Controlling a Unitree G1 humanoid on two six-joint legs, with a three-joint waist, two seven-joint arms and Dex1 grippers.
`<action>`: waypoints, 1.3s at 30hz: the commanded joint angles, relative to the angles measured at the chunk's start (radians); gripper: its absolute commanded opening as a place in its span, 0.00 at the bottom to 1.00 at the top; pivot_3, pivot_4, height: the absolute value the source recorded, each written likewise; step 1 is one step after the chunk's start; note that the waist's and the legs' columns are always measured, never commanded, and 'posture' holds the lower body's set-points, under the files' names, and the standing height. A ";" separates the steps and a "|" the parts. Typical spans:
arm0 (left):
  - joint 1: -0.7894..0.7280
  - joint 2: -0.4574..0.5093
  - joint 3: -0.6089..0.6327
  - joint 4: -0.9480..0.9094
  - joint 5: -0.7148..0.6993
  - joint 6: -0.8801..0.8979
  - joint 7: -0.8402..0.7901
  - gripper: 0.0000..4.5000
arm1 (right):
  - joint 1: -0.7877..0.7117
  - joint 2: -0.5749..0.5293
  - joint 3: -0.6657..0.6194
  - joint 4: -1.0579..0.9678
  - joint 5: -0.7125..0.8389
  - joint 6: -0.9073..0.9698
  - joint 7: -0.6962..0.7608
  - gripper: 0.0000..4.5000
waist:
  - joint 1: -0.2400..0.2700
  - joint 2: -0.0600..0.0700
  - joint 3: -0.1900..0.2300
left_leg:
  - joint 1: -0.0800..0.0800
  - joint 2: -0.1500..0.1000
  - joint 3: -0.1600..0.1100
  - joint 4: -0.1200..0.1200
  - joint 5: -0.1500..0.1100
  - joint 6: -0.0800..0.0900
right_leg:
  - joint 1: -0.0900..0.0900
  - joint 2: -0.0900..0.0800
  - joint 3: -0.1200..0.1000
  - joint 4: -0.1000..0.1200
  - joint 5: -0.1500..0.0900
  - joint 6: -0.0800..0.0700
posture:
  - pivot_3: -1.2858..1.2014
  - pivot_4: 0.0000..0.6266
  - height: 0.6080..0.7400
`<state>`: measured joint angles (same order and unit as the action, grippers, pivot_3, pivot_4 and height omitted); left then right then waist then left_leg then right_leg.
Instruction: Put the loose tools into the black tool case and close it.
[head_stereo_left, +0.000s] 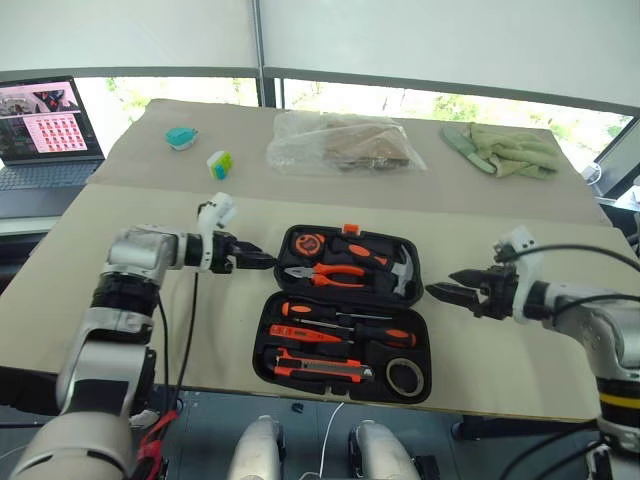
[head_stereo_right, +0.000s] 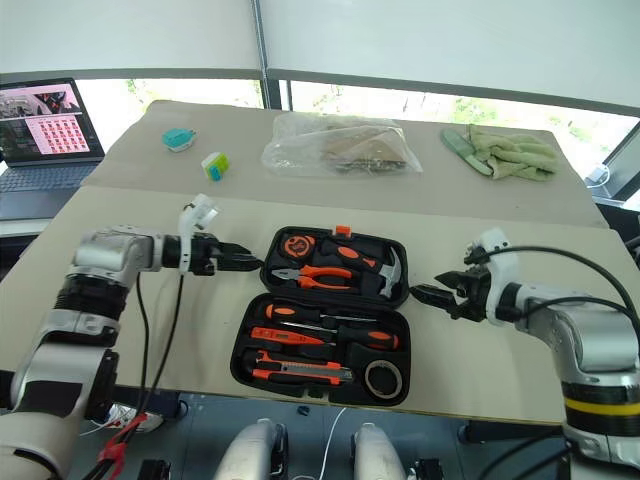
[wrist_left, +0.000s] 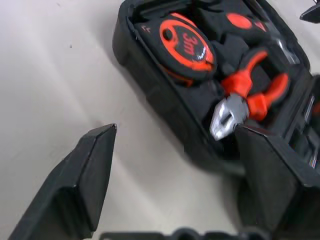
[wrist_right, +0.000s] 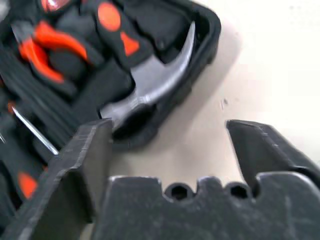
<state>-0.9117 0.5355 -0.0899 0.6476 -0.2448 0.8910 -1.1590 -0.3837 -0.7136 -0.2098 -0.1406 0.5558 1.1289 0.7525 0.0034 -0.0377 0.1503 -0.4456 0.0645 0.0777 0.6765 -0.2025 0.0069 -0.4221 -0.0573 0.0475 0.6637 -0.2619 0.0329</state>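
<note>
Now black tool case (head_stereo_left: 420, 290) lies open (tools slotted inside)

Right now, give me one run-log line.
case: open, tools inside | left gripper: open, empty, left of case | right gripper: open, empty, right of case

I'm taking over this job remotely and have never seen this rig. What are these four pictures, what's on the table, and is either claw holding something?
The two wide pictures come from the robot's head, looking down over its arms. The close-ups come from cameras on each wrist, looking along that claw's two black fingers.

On the table the black tool case lies open, tools already in their slots: tape measure, pliers, hammer, screwdrivers, utility knife, tape roll. Farther back are a clear plastic bag, a green cloth, two small items and a laptop.

The left gripper and right gripper flank the case's far half, both open and empty.
</note>
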 joint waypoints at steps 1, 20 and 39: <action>-0.037 -0.017 0.013 0.011 -0.013 0.035 0.027 0.86 | -0.043 0.015 0.017 0.029 0.013 0.052 -0.035 0.92 | -0.002 0.000 0.000 | 0.000 0.000 0.000 0.000 0.000 0.000 | 0.000 0.000 0.000 0.000 0.000 0.000 | 0.52 0.24 1.00; -0.004 -0.052 0.058 -0.074 -0.080 0.031 0.028 0.00 | -0.089 0.074 0.043 0.010 0.039 0.045 -0.111 0.01 | -0.003 0.000 0.000 | 0.000 -0.001 -0.001 0.001 0.000 0.000 | 0.001 -0.001 0.000 0.001 0.000 0.000 | 0.52 0.24 1.00; 0.186 -0.121 0.034 -0.205 0.140 -0.878 0.221 0.00 | 0.031 0.085 0.136 -0.065 -0.326 -0.646 -0.201 0.01 | -0.002 0.000 0.000 | -0.004 -0.002 0.000 -0.001 0.000 0.000 | -0.002 -0.002 0.000 -0.002 0.001 0.001 | 0.52 0.24 1.00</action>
<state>-0.7334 0.4130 -0.0229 0.4903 -0.1467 0.1431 -0.9517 -0.3552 -0.6232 -0.0755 -0.1442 0.2715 0.6157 0.5517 0.0019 -0.0373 0.1507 -0.4489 0.0630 0.0774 0.6751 -0.2023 0.0065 -0.4241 -0.0589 0.0475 0.6614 -0.2613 0.0335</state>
